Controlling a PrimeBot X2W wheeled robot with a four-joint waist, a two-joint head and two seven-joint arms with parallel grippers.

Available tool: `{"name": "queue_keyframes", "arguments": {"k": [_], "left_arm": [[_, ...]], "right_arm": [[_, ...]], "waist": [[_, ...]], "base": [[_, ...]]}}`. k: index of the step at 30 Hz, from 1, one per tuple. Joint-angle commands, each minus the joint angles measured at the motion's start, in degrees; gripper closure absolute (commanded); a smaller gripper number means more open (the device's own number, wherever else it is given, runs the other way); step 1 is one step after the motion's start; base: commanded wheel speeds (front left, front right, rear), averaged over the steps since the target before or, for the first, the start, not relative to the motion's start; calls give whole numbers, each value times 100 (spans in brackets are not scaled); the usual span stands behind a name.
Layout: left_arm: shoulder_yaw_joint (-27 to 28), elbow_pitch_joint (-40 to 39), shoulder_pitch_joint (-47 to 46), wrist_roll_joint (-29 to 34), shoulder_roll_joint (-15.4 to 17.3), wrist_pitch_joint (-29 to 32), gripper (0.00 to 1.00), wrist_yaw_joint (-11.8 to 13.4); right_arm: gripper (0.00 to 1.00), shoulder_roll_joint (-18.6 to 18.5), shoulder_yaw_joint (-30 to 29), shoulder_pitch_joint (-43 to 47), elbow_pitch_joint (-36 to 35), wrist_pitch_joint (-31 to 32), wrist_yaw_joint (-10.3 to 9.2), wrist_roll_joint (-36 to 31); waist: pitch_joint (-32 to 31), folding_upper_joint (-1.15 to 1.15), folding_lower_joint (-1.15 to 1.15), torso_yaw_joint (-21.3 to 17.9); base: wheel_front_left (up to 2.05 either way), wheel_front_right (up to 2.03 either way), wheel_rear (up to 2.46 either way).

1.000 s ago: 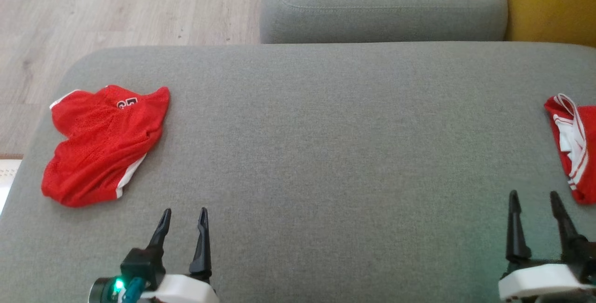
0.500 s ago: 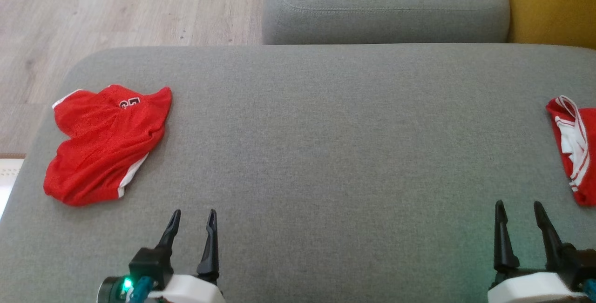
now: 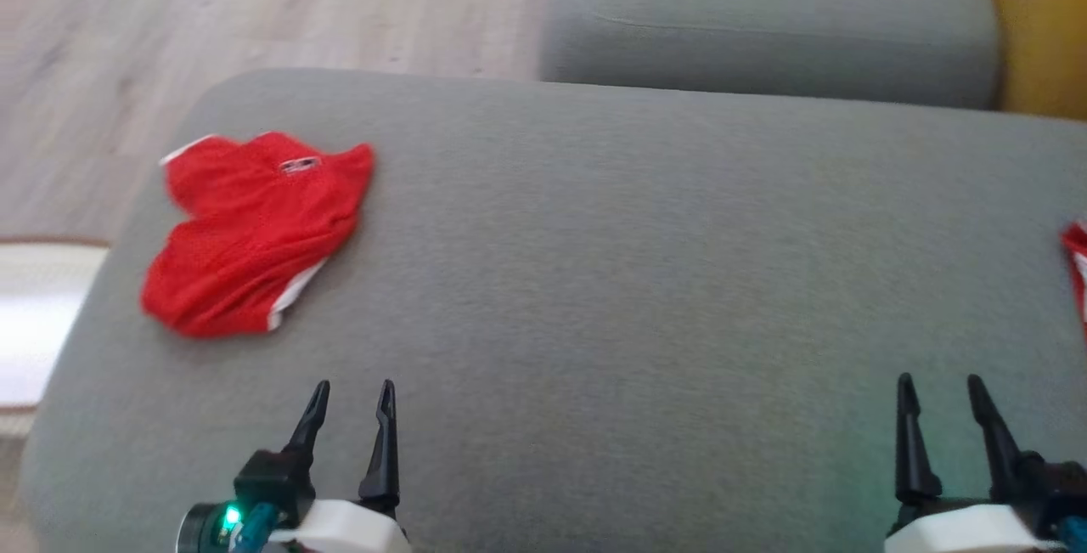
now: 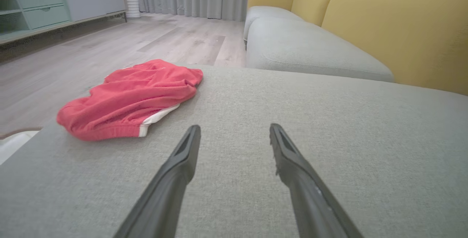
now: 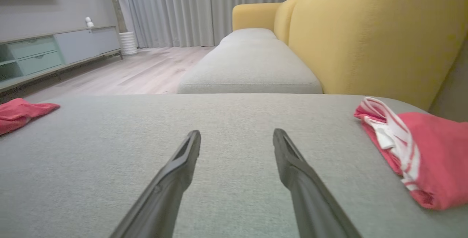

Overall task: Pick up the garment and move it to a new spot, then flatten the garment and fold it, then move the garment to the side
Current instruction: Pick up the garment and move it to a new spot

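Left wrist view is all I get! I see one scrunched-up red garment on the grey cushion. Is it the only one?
Observer: No. A second red garment with white stripes lies near the right end of the cushion.
Operator: Is the other tool grabbing it?
Observer: No. The right tool is open and empty, apart from that garment, over bare cushion.
Operator: Is anything glowing near my tool?
Observer: Yes. A green light glows at the wrist behind the left tool.
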Motion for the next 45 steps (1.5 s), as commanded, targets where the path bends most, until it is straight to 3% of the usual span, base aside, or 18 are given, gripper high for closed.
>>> {"name": "queue_keyframes", "arguments": {"k": [1, 6, 10, 15, 21, 30, 37, 38, 39, 40, 45], "left_arm": [[187, -195, -284, -21, -15, -70, 0, 19], [297, -202, -189, -38, -15, -70, 0, 68], [468, -248, -72, -83, -15, -70, 0, 100], [625, -372, -127, -163, -15, -70, 0, 82], [861, -339, -1070, -398, -15, -70, 0, 20], [890, 1871, -3730, -347, 169, 240, 0, -261], [766, 3952, -5050, -322, 256, 902, 0, -334], [734, 4197, -5164, -310, 275, 1036, 6, -354], [686, 4407, -5262, -289, 292, 1149, 70, -403], [667, 4571, -5348, -307, 298, 1226, 100, -476], [681, 4853, -5598, -358, 387, 1124, 100, -549]], "right_arm": [[0, -55, 185, -58, -189, -77, 42, 41], [0, -55, 397, -114, -189, -77, 42, 88], [0, -55, 552, -215, -162, -77, 42, 19], [0, -55, 514, -314, -198, -77, 42, -92], [0, -54, 333, -646, -440, -77, 42, -438], [0, -276, 170, -1194, -801, 15, 42, -909], [0, -440, 190, -1320, -999, 150, 42, -854], [0, -436, 191, -1328, -1022, 162, 42, -838], [0, -427, 176, -1331, -1034, 164, 42, -823], [0, -411, 149, -1329, -1032, 163, 42, -808], [0, -314, 54, -1269, -917, 115, 42, -772]], "waist": [[-34, 0, 0, 342], [-60, 0, 0, 1029], [-31, 0, 0, 1331], [225, 0, 0, 1388], [1162, 0, 0, 1219], [2594, 0, 0, 1039], [2868, 0, 0, 820], [2867, 0, 0, 781], [2848, 0, 0, 749], [2813, 0, 0, 721], [2576, 0, 0, 651]], "base": [[0, 0, 0], [0, 0, 0], [0, 0, 0], [0, 0, 0], [0, 0, 0], [0, 0, 0], [0, 0, 0], [0, 0, 0], [0, 0, 0], [0, 0, 0], [0, 0, 0]]}}
